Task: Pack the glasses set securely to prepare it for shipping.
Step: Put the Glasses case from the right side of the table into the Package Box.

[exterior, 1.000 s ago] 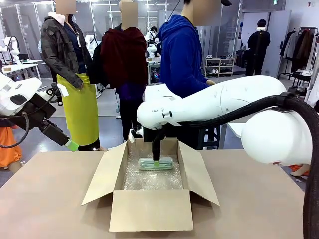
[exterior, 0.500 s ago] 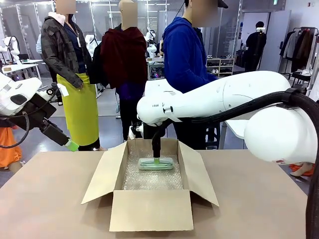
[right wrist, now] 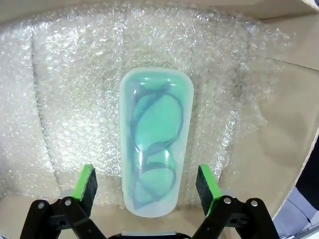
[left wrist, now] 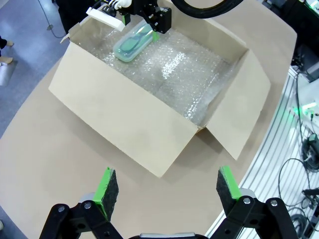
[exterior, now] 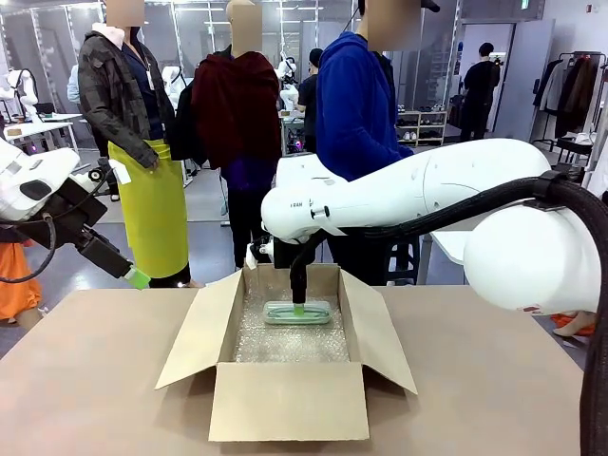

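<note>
Right arm has risen a little since a second ago, and its claw [right wrist: 146, 178] has spread and let go of the mint-green glasses case [right wrist: 155, 139]. Left claw [left wrist: 167, 186] is held high at the left of the tabletop [exterior: 85, 380], fingers apart, nothing between them. At centre, an open cardboard box [exterior: 285, 399] has bubble wrap [right wrist: 65, 99] lining its floor and the case lying flat at the far end, with the right claw over it, pads clear of both sides.
</note>
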{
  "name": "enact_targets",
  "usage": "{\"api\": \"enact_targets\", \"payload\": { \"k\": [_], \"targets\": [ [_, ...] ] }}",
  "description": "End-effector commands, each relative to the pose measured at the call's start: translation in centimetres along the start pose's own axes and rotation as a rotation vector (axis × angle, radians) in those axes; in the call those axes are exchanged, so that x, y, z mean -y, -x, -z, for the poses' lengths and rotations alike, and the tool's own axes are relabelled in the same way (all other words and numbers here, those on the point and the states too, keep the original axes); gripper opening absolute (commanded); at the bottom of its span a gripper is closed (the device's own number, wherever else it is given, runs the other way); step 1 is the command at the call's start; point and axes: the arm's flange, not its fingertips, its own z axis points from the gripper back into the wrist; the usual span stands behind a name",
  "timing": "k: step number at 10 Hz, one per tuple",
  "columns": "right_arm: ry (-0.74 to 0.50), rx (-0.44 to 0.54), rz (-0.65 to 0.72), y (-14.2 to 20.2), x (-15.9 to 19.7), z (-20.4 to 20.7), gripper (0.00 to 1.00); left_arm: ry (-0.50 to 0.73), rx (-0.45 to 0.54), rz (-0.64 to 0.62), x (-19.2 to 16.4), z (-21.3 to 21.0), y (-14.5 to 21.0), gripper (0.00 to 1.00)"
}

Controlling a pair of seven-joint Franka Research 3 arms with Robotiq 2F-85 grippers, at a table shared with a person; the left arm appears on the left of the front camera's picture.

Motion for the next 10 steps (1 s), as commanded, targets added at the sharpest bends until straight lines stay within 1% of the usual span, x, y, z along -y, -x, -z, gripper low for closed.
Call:
{"api": "enact_targets", "payload": {
  "k": [1,5,6,7,8,10],
  "targets": [
    [0.009,0.004,-0.005,-0.2,0.1,-0.2,1.0,0.015,0.004,0.017,-0.2,-0.2,0.1,1.0],
    [0.009,0.004,-0.005,-0.2,0.1,-0.2,1.0,0.015,0.004,0.017,-0.2,-0.2,0.1,1.0],
    [0.0,0.0,0.0,0.0,0.0,0.0,0.96,0.015,0.004,0.017,-0.2,-0.2,0.1,1.0],
    [0.009,0.004,0.071,1.7,-1.6,-3.5,1.0,0.015,0.004,0.017,-0.2,-0.2,0.1,1.0],
    [0.056,0.022,0.184,3.8,-3.8,-6.1,1.0,0.015,0.004,0.017,-0.2,-0.2,0.1,1.0],
    [0.085,0.113,0.318,7.7,-7.7,-8.1,1.0,0.015,0.004,0.017,-0.2,-0.2,0.1,1.0]
  ]
}}
